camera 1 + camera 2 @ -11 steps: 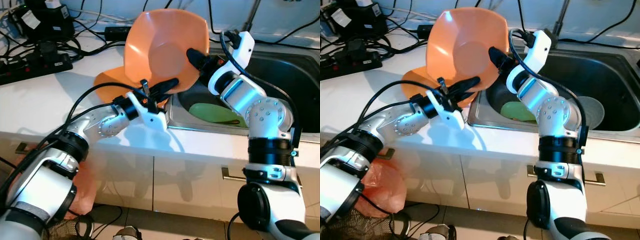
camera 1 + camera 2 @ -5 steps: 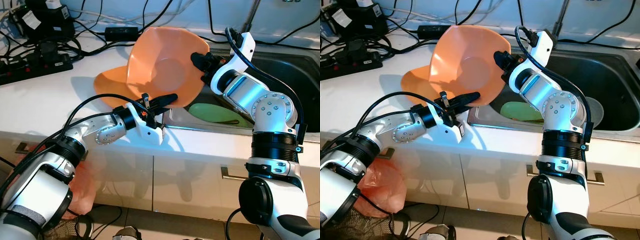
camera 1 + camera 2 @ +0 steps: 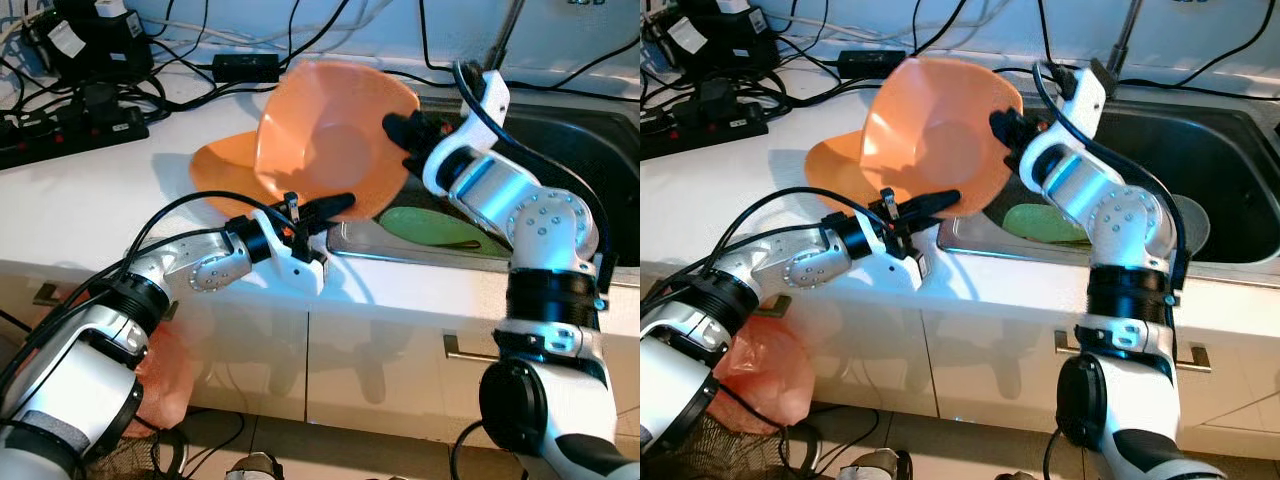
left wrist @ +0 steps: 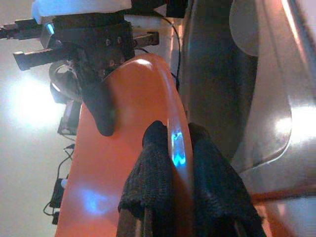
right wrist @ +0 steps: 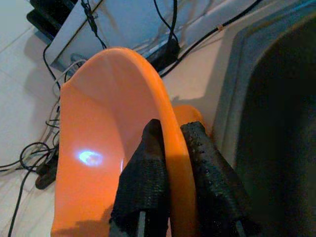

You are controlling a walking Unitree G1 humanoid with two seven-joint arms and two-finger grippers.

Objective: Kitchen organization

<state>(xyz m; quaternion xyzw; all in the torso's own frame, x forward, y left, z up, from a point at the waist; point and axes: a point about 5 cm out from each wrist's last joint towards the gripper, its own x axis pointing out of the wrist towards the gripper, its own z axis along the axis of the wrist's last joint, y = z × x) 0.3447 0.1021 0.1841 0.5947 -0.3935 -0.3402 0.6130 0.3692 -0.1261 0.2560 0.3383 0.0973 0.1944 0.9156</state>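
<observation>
I've got the orange bowl (image 3: 335, 135) up in the air, tipped on edge with its hollow facing me, hanging over the seam where the white counter (image 3: 90, 200) meets the steel sink (image 3: 560, 130). A second orange dish (image 3: 222, 170) lies flat on the counter just behind and below it. Down in the basin I see a green plate (image 3: 430, 227), and in the right eye view a grey plate (image 3: 1189, 222) further along. Cables and a black power strip (image 3: 70, 135) clutter the back of the counter; below are white cabinet fronts. My left arm reaches up from low on the left, and the left gripper (image 3: 335, 204) is clamped on the bowl's lower rim, one finger (image 4: 150, 173) on each side of it. My right arm bends in from the sink side, the right gripper (image 3: 397, 125) pinching the bowl's right-hand rim, fingers (image 5: 148, 168) closed tight across the edge.
</observation>
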